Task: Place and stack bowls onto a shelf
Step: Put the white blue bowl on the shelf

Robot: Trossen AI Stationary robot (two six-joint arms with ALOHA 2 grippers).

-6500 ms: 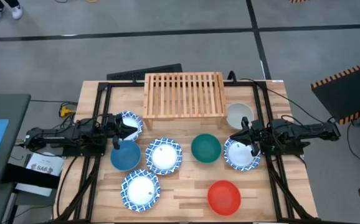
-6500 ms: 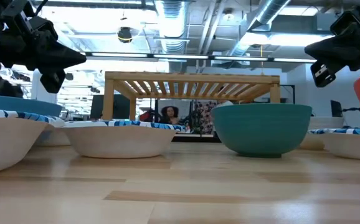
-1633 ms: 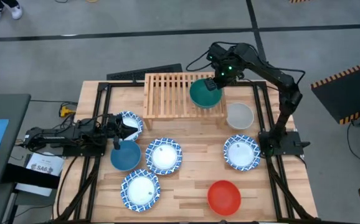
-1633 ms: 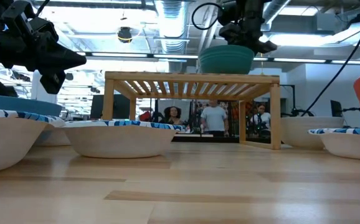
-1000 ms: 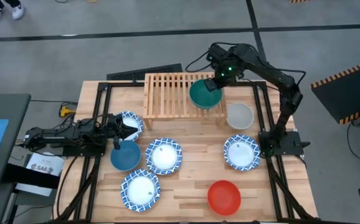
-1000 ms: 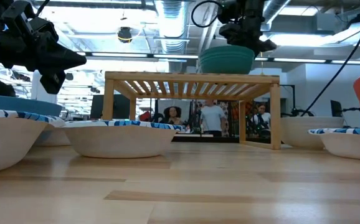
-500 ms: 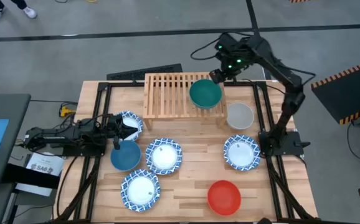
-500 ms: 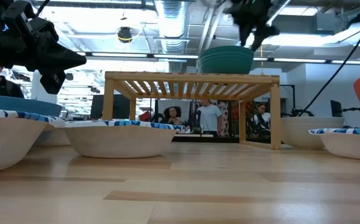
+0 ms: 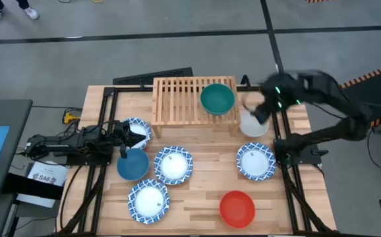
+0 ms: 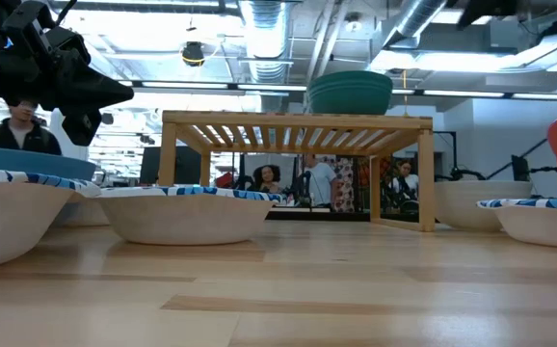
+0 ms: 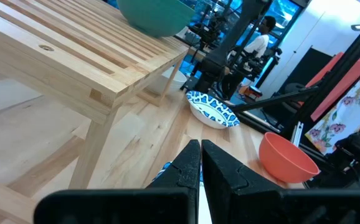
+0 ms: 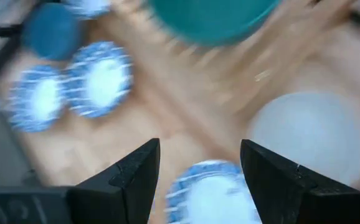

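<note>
The green bowl [image 9: 217, 99] stands on its base on the right end of the slatted wooden shelf [image 9: 177, 102], also seen in the low view as the green bowl [image 10: 350, 93] on the shelf [image 10: 298, 120]. My right gripper [image 12: 202, 180] is open and holds nothing; in the high view my right gripper [image 9: 262, 110] hovers over the far rim of the white bowl [image 9: 253, 123]. My left gripper [image 11: 200, 165] is shut and waits at the table's left side [image 9: 124, 141]. Patterned bowls [image 9: 173, 164], [image 9: 149, 201], [image 9: 256, 161], the blue bowl [image 9: 132, 164] and the red bowl [image 9: 236, 208] rest on the table.
A fourth patterned bowl [image 9: 136, 130] sits beside my left gripper. The shelf's left half is bare slats. A dark keyboard-like object [image 9: 152, 77] lies behind the shelf. Black frame rails [image 9: 105, 118] run along both table sides. People stand in the room beyond the table [image 10: 329, 183].
My right gripper has let go of the green bowl, risen off it and swung fast from the shelf's right end toward the table's right edge and nearer, to above the white bowl. The green bowl stays where it was set on the shelf.
</note>
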